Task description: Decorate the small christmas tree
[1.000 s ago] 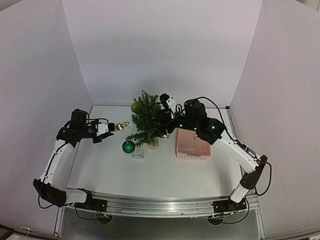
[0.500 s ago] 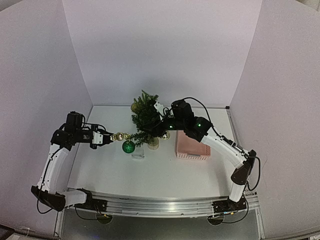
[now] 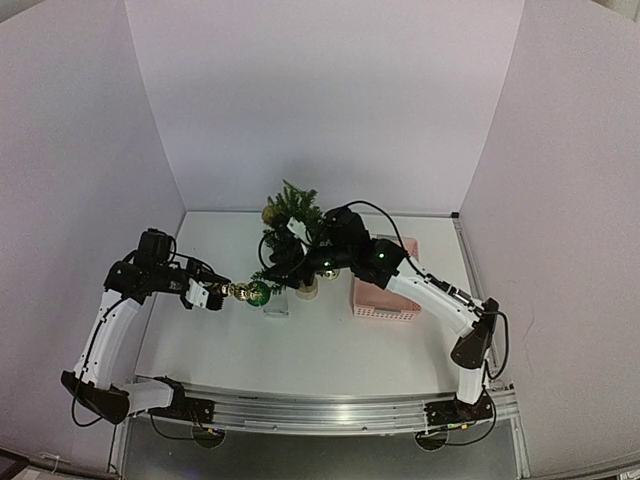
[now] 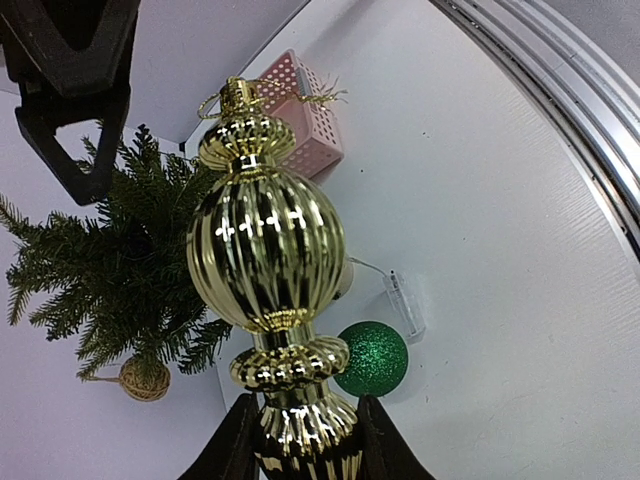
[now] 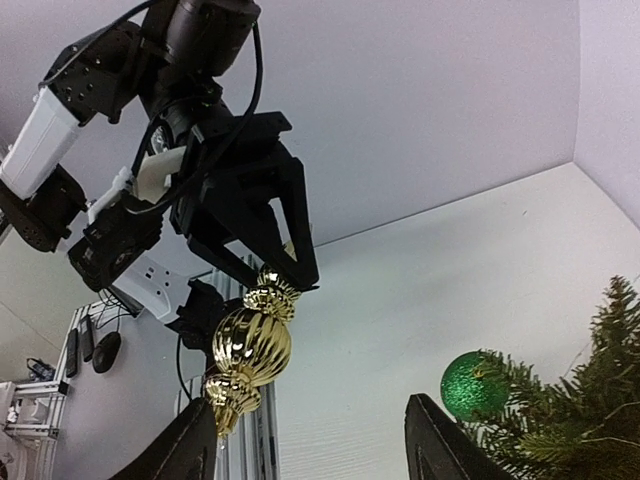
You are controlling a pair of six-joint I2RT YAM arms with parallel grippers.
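Note:
The small christmas tree (image 3: 295, 232) stands at mid-table, and it also shows in the left wrist view (image 4: 120, 265) and the right wrist view (image 5: 575, 425). My left gripper (image 3: 207, 294) (image 4: 305, 452) is shut on the lower end of a ribbed gold finial ornament (image 3: 238, 292) (image 4: 265, 250) (image 5: 250, 345), held just left of the tree's low branches. My right gripper (image 3: 274, 258) (image 5: 315, 450) reaches over the tree's left side, open and holding nothing. The gold ornament's tip hangs close to its left finger (image 5: 190, 450).
A green glitter ball (image 3: 258, 293) (image 4: 371, 358) (image 5: 472, 385) sits by the lowest branches, beside a clear plastic box (image 3: 276, 307) (image 4: 405, 303). A pink basket (image 3: 385, 292) (image 4: 305, 120) stands right of the tree. A twine ball (image 4: 145, 380) hangs from a branch.
My left gripper has carried the gold ornament down and right, up to the green ball. My right arm has swung left across the tree, and its jaws have narrowed a little.

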